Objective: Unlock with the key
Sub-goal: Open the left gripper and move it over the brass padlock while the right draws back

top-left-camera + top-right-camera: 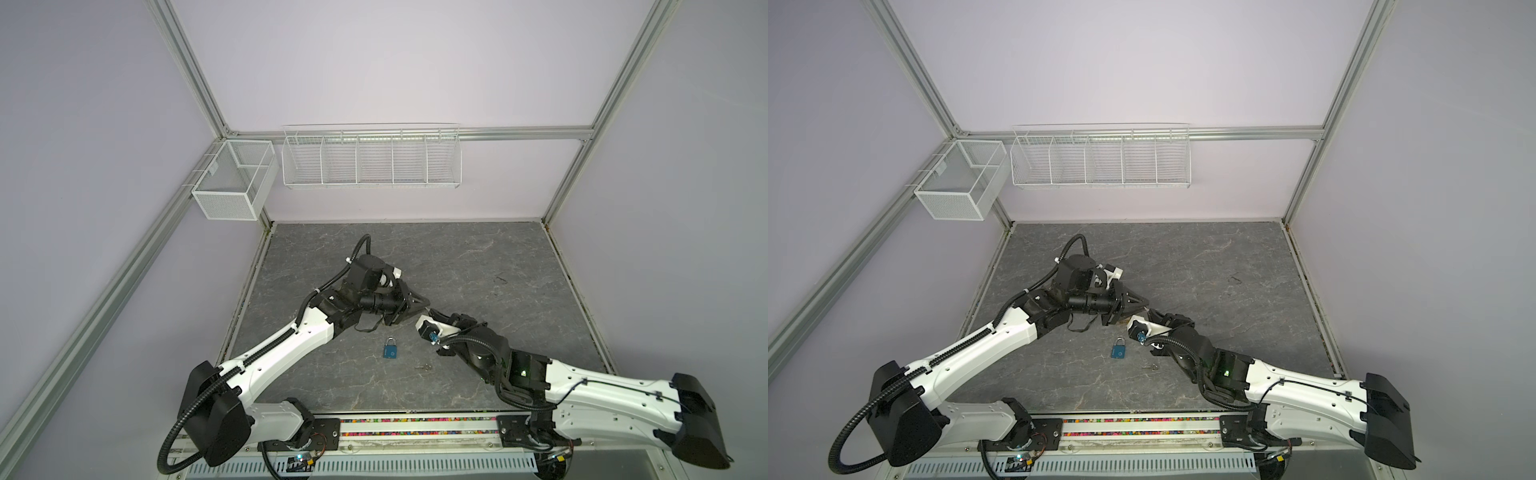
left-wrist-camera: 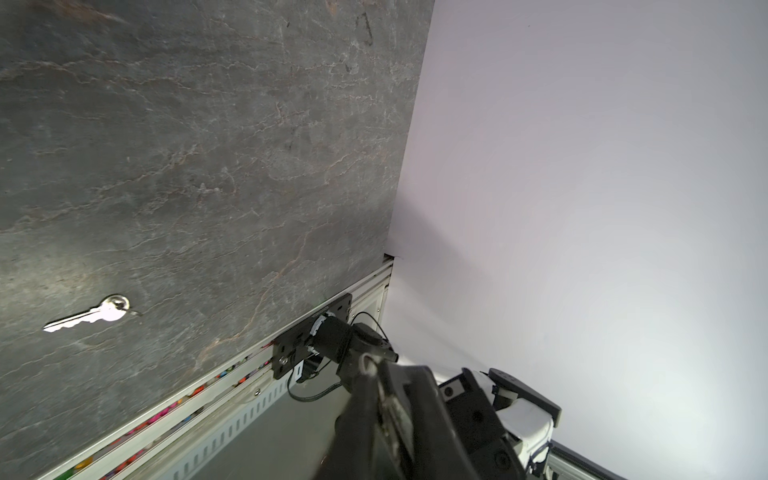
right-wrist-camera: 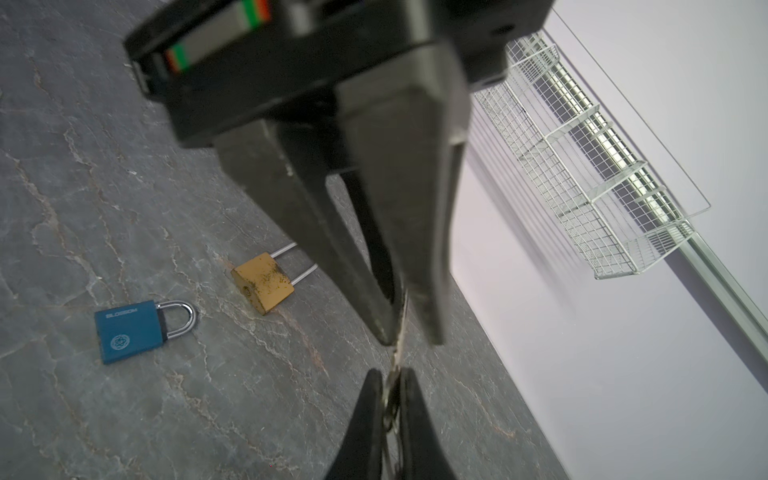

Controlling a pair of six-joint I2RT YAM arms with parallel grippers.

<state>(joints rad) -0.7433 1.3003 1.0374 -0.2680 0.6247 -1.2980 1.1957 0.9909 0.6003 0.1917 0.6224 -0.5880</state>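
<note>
My right gripper (image 3: pixel 392 374) is shut on a small silver key (image 3: pixel 395 359), pinched at its ringed head, blade pointing away. The blade runs between the fingertips of my left gripper (image 3: pixel 409 338), which stand a little apart; table shows through the gap, so this gripper is open. In both top views the two grippers meet tip to tip above mid table (image 1: pixel 428 310). A blue padlock (image 3: pixel 129 332) lies flat with its shackle shut. Beside it lies a brass padlock (image 3: pixel 264 282) with a long shackle. In a top view the blue padlock (image 1: pixel 390 348) lies just in front of the grippers.
A second silver key (image 2: pixel 89 316) lies loose on the grey stone-look table (image 1: pixel 478 270), right of and nearer than the blue padlock (image 1: pixel 1119 348). A white wire rack (image 1: pixel 372 156) and a mesh basket (image 1: pixel 232 183) hang on the walls. A metal rail (image 1: pixel 415 428) runs along the front edge.
</note>
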